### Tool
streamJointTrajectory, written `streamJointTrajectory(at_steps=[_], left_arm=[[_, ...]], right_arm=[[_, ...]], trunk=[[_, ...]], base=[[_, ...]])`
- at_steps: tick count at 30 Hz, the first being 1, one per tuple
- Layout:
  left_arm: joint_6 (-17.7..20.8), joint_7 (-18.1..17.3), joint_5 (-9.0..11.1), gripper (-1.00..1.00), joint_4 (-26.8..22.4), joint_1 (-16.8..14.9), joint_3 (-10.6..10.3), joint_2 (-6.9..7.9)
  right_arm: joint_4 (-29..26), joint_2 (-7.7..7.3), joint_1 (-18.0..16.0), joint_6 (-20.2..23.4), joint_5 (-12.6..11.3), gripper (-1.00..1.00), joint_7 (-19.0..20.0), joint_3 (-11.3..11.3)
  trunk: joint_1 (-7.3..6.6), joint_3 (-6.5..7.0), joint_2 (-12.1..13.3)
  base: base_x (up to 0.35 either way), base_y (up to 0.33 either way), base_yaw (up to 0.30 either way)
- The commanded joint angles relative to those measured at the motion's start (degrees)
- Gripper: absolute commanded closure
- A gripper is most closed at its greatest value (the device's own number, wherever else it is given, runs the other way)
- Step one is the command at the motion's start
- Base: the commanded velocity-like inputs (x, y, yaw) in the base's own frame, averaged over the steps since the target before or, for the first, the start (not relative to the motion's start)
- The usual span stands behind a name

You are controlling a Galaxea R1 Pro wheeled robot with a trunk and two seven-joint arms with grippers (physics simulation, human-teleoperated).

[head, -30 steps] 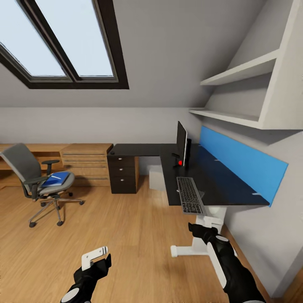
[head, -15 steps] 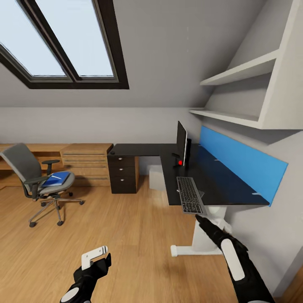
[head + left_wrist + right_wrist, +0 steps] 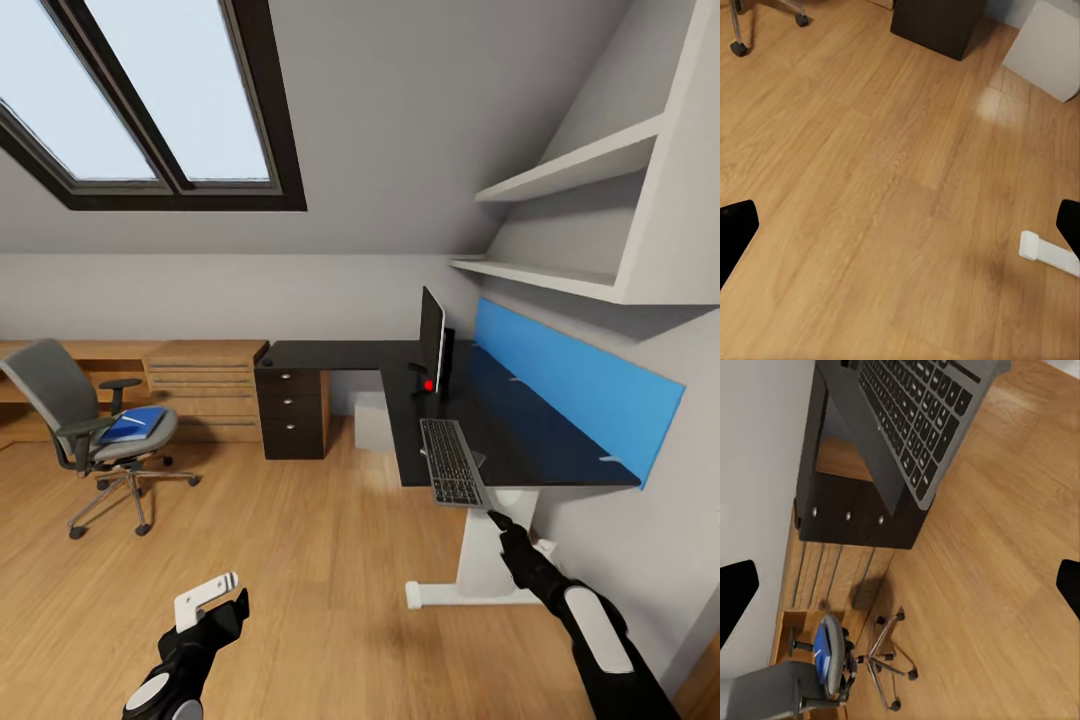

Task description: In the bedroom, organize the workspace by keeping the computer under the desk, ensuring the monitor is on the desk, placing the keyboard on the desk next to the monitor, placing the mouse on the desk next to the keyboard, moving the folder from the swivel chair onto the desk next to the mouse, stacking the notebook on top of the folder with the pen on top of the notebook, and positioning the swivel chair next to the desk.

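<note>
Black tabletop (image 3: 520, 440) with a blue back panel (image 3: 575, 385); silver-grey keyboard (image 3: 450, 462), dark keys; grey swivel chair (image 3: 85, 425) carrying a bright blue folder (image 3: 133, 425); warm wood-grain floor (image 3: 300, 560).

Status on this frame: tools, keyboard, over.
Right tool open, just under the slim silver-grey keyboard overhanging the black desk edge. Left tool open, idle over floor. Nothing in the way.

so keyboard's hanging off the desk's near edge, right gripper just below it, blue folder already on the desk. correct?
Not quite: the blue folder is on the swivel chair seat, not on the desk, as the head view shows. The rest holds: the keyboard overhangs the desk's near edge and the right gripper sits just below it.
</note>
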Motion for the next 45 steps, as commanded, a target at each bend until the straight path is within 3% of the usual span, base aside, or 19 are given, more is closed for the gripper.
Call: streamJointTrajectory(at_steps=[1,24,25,28,29,33,36,41,45], left_arm=[[0.1,0.46,0.42,-1.0,-0.1,-0.03,-0.11,0.01],[0.11,0.46,0.43,-1.0,0.07,-0.03,-0.23,-0.08],[0.11,0.46,0.43,-1.0,0.07,-0.02,-0.25,-0.08],[0.11,0.46,0.43,-1.0,0.07,-0.04,-0.27,-0.08],[0.11,0.46,0.43,-1.0,0.07,-0.05,-0.28,-0.07],[0.11,0.46,0.43,-1.0,0.1,-0.03,-0.3,-0.13],[0.11,0.46,0.43,-1.0,0.18,-0.04,-0.34,-0.14],[0.11,0.46,0.38,-1.0,0.23,-0.03,-0.36,-0.15],[0.12,0.46,0.35,-1.0,0.24,-0.04,-0.37,-0.15]], right_arm=[[0.08,-0.19,-0.04,0.32,-0.17,-1.0,0.89,-0.17],[0.45,-0.62,-0.04,0.1,0.56,-1.0,3.47,-0.13],[0.5,-0.59,-0.04,-0.01,1.53,-1.0,3.49,-0.09],[1.54,-0.52,-0.05,-2.29,8.05,-1.0,3.29,-0.08],[2.67,-0.49,-0.11,-4.96,12.23,-1.0,3.26,-0.1],[4.13,-0.5,-0.23,-8.95,17.71,-1.0,3.34,-0.11],[4.41,-0.56,-0.27,-9.78,19.09,-1.0,3.52,-0.07],[4.48,-0.4,-0.29,-10.23,19.34,-1.0,3.52,-0.21],[4.36,-0.22,-0.3,-10.3,16.67,-1.0,3.65,-0.38]], trunk=[[0.23,-0.24,-0.45],[5.28,-4.37,-9.68],[5.5,-4.55,-10.08],[6.16,-5.09,-11.28],[6.38,-5.27,-11.68],[7.26,-5.99,-13.29],[7.92,-6.52,-14.49],[9.02,-7.42,-16.5],[9.9,-8.14,-18.1]], base=[[0.0,0.0,0.0],[0.0,0.0,0.0],[0.0,0.0,0.0],[0.0,0.0,0.0],[0.0,0.0,0.0],[0.0,0.0,0.0],[0.0,0.0,0.0],[0.0,0.0,0.0],[0.0,0.0,0.0]])
